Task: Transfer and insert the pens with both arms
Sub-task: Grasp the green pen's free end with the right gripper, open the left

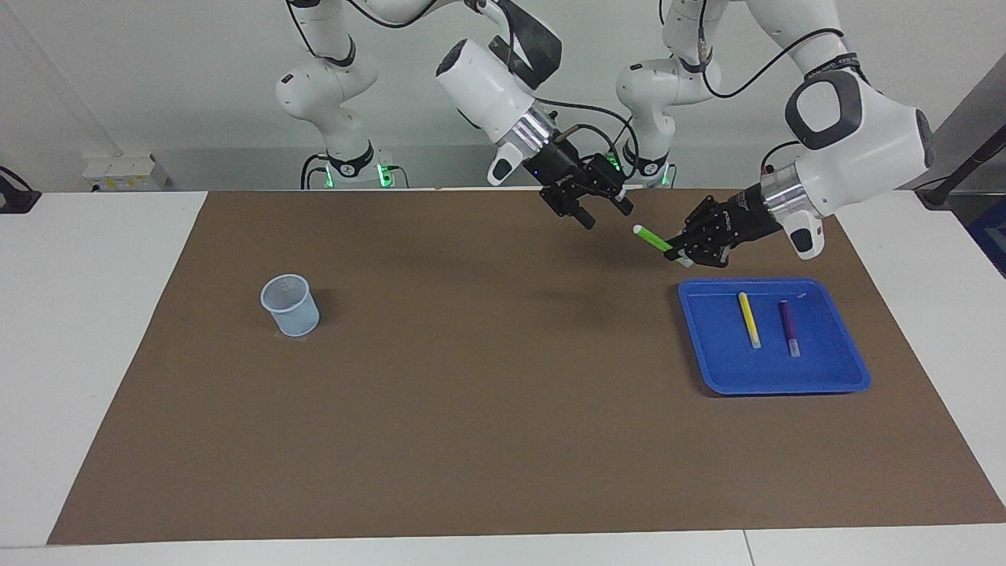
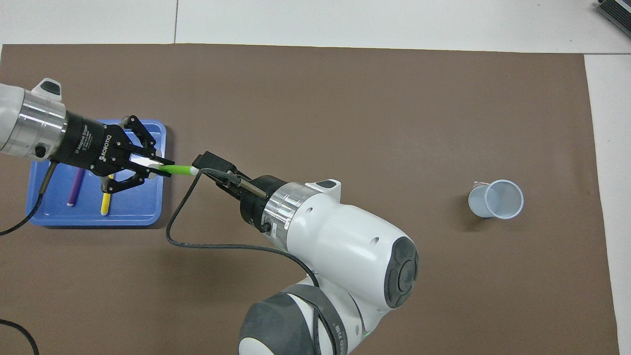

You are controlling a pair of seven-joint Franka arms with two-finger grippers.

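My left gripper (image 1: 690, 250) (image 2: 157, 167) is shut on the pale end of the green pen (image 1: 652, 240) (image 2: 178, 170). It holds the pen in the air over the mat, just off the blue tray's (image 1: 774, 384) (image 2: 93, 219) edge, green tip pointing toward the right arm. My right gripper (image 1: 605, 214) hangs open a short gap from that tip, not touching it; in the overhead view its own wrist hides its fingers. The yellow pen (image 1: 749, 320) (image 2: 105, 205) and the dark purple pen (image 1: 788, 328) (image 2: 74, 191) lie side by side in the tray.
A pale blue cup (image 1: 290, 305) (image 2: 495, 198) stands upright on the brown mat (image 1: 471, 409) toward the right arm's end of the table. White tabletop borders the mat on three sides.
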